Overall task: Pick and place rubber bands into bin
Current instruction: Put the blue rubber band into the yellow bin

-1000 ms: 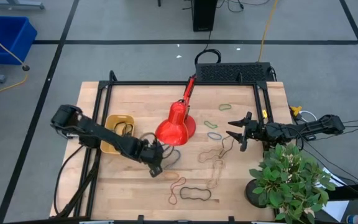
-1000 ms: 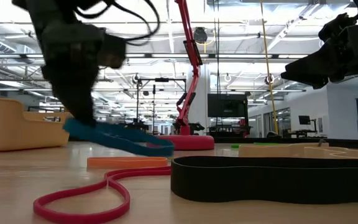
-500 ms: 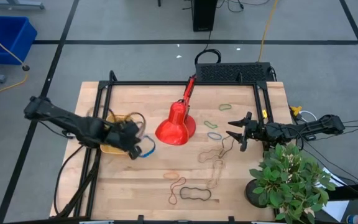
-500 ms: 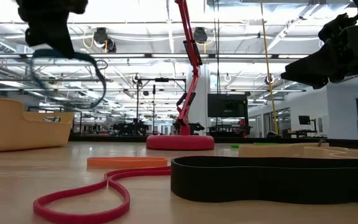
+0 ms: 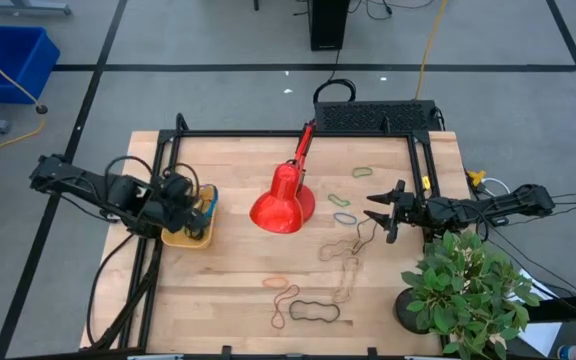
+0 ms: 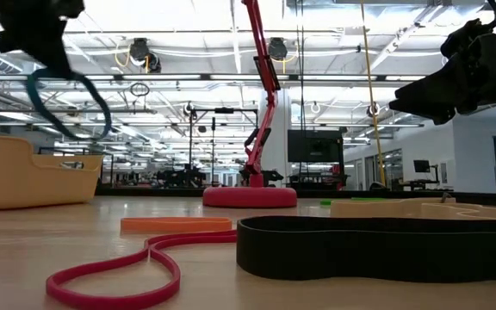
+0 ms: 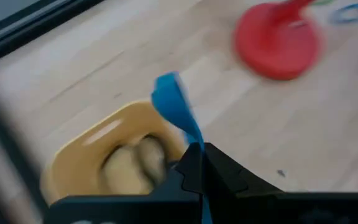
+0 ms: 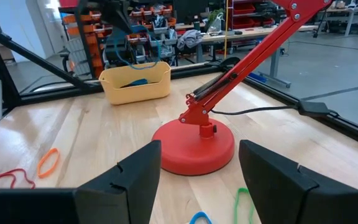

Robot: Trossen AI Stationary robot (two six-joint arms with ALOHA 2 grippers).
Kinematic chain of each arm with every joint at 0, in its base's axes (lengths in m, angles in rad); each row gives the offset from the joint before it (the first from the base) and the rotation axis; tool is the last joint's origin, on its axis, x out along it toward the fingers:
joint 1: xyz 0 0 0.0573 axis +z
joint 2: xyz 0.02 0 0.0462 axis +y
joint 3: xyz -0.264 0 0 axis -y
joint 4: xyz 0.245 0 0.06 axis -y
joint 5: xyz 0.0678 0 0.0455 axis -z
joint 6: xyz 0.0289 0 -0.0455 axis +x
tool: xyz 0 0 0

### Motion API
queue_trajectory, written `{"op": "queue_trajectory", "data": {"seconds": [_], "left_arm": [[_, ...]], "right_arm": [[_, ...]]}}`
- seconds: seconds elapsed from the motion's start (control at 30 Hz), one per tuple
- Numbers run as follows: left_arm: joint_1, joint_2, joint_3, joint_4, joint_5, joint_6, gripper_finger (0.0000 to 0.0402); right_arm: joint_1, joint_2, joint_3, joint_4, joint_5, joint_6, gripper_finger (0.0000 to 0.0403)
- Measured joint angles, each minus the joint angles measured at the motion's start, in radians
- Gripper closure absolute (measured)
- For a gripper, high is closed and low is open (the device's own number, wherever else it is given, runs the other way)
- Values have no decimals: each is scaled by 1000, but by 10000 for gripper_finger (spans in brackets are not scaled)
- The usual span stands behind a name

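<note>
My left gripper (image 5: 188, 196) is shut on a blue rubber band (image 6: 69, 102) and hovers over the yellow bin (image 5: 192, 232) at the table's left. The bin holds some tan bands (image 7: 135, 158). More rubber bands lie loose on the wood: green (image 5: 362, 171), blue (image 5: 343, 217), tan (image 5: 344, 247), orange (image 5: 275, 283), red (image 5: 284, 303) and black (image 5: 314, 312). My right gripper (image 5: 379, 210) stands open at the right, level, facing the lamp, with nothing between its fingers (image 8: 138, 180). My left gripper pinches the blue rubber band at one spot of its loop (image 7: 193, 140) between its two shut fingers (image 7: 219, 171). The fingers slant downward. The band hangs slack as an open loop below them (image 8: 133, 55), clear of the table and above the bin.
A red desk lamp (image 5: 283, 205) stands mid-table, its arm reaching to the far edge. A potted plant (image 5: 468, 290) fills the near right corner. A black frame (image 5: 268, 133) runs around the table's far and left sides. Bare wood lies near the front left.
My left gripper, shut on the blue band throughout, has risen from the table just in front of the lamp and swung toward the left edge, turning as it went. The band has left the wood and now hangs over the bin.
</note>
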Motion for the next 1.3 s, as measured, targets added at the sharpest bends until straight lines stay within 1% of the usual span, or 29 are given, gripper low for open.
{"op": "queue_trajectory", "data": {"seconds": [0.1,0.17,0.3,0.5,0.6,0.7,0.8,0.9,1.0,1.13,1.3], "left_arm": [[0,15,0,-118,3,-115,397],[0,33,0,-164,34,-162,396],[0,81,0,-189,102,-185,398],[0,179,-1,-198,106,-193,392],[0,215,-33,-208,114,-194,397],[0,222,-87,-171,158,-196,390],[0,221,-149,-90,204,-201,390],[0,220,-196,-8,221,-202,397],[0,220,-231,73,226,-207,388],[6,231,-233,69,229,-213,381],[33,231,-232,69,228,-212,396]], "right_arm": [[0,0,0,0,0,0,193],[0,0,0,0,0,0,193],[0,0,0,0,1,-2,193],[0,0,0,0,6,-3,193],[0,0,0,0,7,-3,193],[0,0,0,0,7,6,193],[0,0,0,0,8,20,193],[0,0,0,0,8,22,193],[0,0,0,0,8,22,193],[0,0,0,0,8,22,193],[0,0,0,0,8,23,193]]}}
